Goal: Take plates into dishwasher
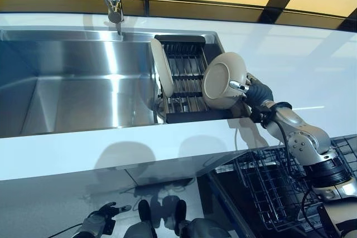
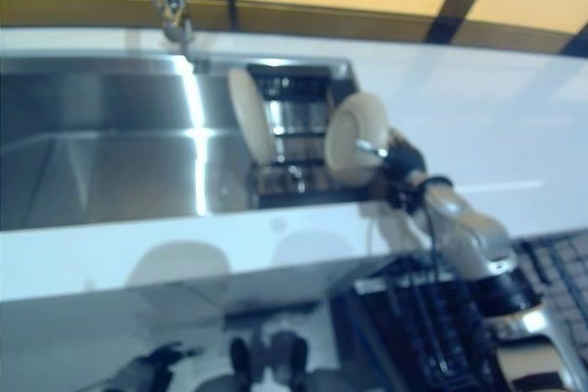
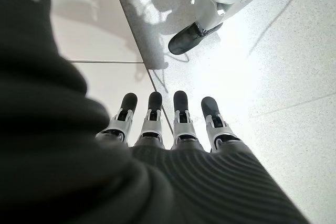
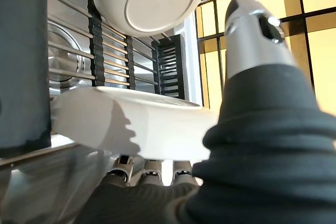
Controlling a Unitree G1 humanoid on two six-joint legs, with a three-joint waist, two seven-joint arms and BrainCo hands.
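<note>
The steel sink (image 1: 72, 82) fills the left part of the white counter (image 1: 301, 59). At the sink's right end lies a dark drying rack (image 1: 187, 76), and one cream plate (image 1: 163, 68) stands on edge in it. The dishwasher basket (image 1: 268, 188) below the counter's front edge is partly cut off. The right hand (image 1: 254, 94) is open around a second plate (image 1: 223, 80) at its rim above the rack's right edge, thumb over one face and fingers mostly hidden behind it. The left hand (image 3: 168, 124) hangs low, fingers straight, holding nothing.

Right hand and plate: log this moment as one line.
right hand: open around plate | above drying rack | second plate in rack | left hand: open, idle
</note>
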